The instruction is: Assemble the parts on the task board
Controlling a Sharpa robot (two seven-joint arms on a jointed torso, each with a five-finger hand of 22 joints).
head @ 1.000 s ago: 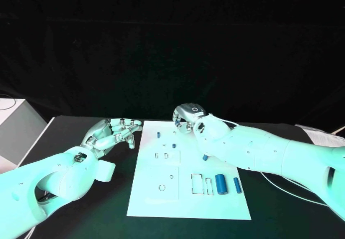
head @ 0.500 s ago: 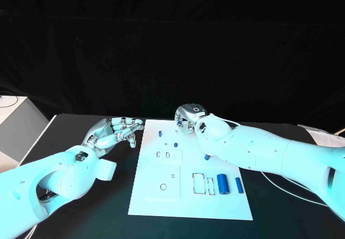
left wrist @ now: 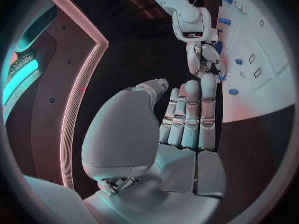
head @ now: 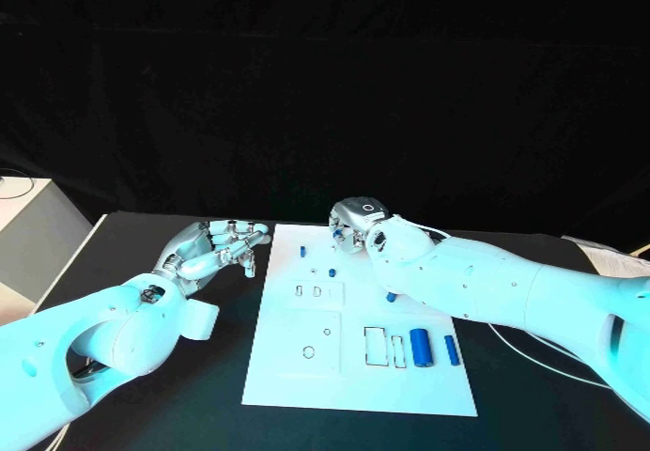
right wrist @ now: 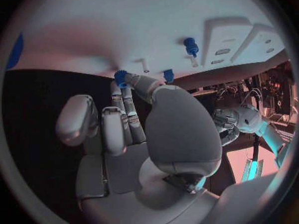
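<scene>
Head view: white task board (head: 355,376) with small blue parts (head: 420,348); left hand (head: 217,249) released, right hand (head: 355,225) unclear.

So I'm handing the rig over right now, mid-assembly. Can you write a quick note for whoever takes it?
Left hand: holds nothing, fingers extended, beside the task board's far left edge.
Right hand: over the board's far end, a fingertip at a small blue part; I cannot tell whether it is gripped.
Parts: thick blue cylinder and slim blue piece lie loose at the near right, beside an empty rectangular slot. Another small blue part sits by the right arm.
Done: nothing clearly seated from here.
Left: probably most of the assembly; check the right hand's grip first.
</scene>
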